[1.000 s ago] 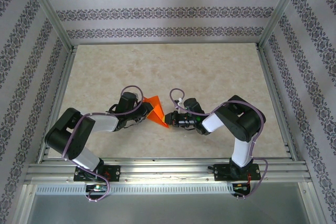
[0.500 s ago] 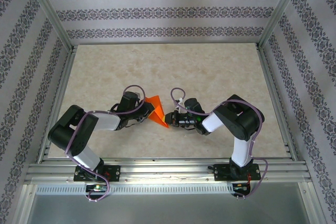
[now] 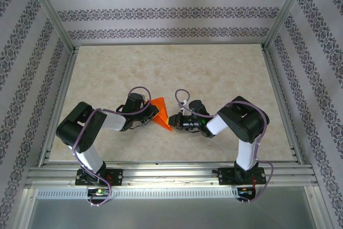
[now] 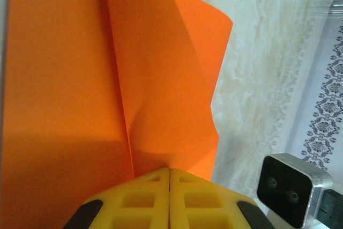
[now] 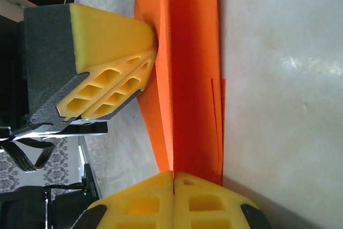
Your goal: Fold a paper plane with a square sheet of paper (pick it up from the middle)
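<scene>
The left gripper (image 3: 148, 113) is found shifted toward the right gripper (image 3: 172, 123) since a second ago. Both are clamped on the half-formed paper plane (image 3: 161, 113), held between them over the table (image 3: 214, 73). A fold is judged under tightening.

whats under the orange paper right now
Bare table shows beside the orange paper, pinched by the left gripper and right gripper. Directly beneath its folds is covered, so unknown.
</scene>
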Available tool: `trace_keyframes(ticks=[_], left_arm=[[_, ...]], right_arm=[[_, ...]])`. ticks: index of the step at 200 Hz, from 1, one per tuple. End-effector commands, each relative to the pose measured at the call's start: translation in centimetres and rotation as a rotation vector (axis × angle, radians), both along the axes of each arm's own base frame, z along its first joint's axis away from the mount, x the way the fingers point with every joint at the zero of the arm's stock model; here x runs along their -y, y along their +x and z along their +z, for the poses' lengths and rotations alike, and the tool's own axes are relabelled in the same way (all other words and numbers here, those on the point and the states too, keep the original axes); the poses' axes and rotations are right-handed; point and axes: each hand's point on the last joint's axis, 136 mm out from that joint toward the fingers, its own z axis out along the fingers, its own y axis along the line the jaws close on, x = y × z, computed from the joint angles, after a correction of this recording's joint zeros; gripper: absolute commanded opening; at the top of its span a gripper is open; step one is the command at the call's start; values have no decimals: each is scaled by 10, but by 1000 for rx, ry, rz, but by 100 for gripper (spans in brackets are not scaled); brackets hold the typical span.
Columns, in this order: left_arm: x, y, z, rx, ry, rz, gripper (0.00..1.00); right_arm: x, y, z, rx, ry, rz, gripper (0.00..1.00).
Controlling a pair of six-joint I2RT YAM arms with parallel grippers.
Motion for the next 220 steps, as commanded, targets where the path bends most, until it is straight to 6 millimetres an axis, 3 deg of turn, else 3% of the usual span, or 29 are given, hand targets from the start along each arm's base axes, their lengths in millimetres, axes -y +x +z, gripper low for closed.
trace_keyframes(ticks=[1,49,76,142,220], left_arm=[[12,9,12,56,-33,-25,9],[19,11,23,102,-64,-40,12],[12,10,22,108,-41,-19,13],[-9,-8,0,16,65,25,13],[-11,-23,-14,-41,85,-1,10]], right_arm=[[6,-4,-17,-49,-34,-7,0],[10,-5,-20,-59,-45,-26,0],[12,-5,-19,-52,-43,-39,0],[20,-2,-16,-34,-59,-65,0],[26,-5,-18,-33,-77,-82,0]])
